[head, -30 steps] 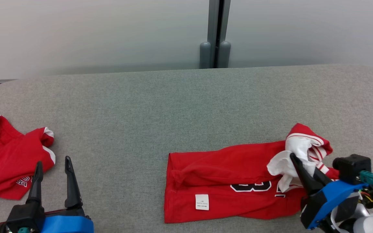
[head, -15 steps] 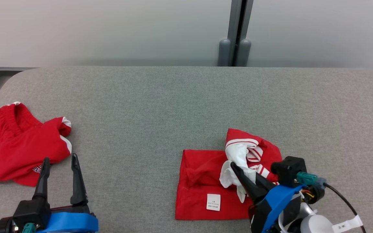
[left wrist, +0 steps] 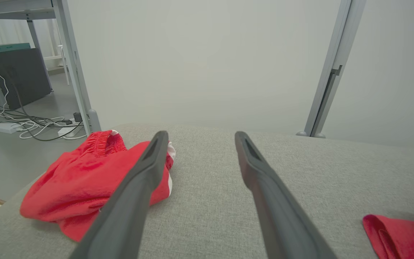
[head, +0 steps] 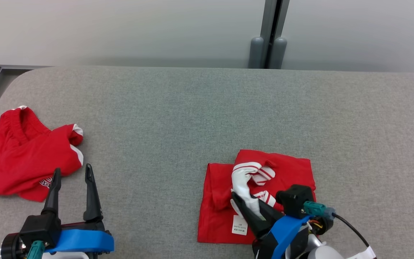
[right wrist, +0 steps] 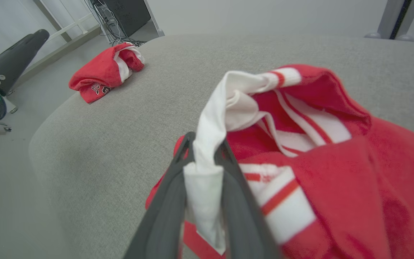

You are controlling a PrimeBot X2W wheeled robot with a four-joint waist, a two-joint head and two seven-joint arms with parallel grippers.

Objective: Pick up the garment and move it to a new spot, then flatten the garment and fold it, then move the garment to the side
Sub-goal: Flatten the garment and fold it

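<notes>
The garment (head: 293, 172), a red jersey with white and red striped trim, is seen lying in a rough folded square on the near right part of the grey padded surface (head: 178, 118). The right gripper (head: 237, 201) is clamped on a bunch of the white trim (head: 241, 180), which is drawn up between the two dark fingers, as the right wrist view makes plain. The left gripper (head: 72, 169) is held at the near left with its fingers spread apart and nothing between them, just beside a second red garment (head: 16, 154) heaped at the far left edge.

The fabric is judged to be light, soft and limp: it can be expected to sag and drape from any single hold, and loose layers are likely to slide over one another when dragged. A firmer hold is probably offered by the thicker banded trim or by a corner where several layers can be pinched together; a grasp of one layer alone could undo the fold.

A white care label (head: 240, 225) is sewn near the lower edge, but its print is too small to be read. Black-outlined lettering (head: 45, 182) is partly shown on the second garment and cannot be made out.
</notes>
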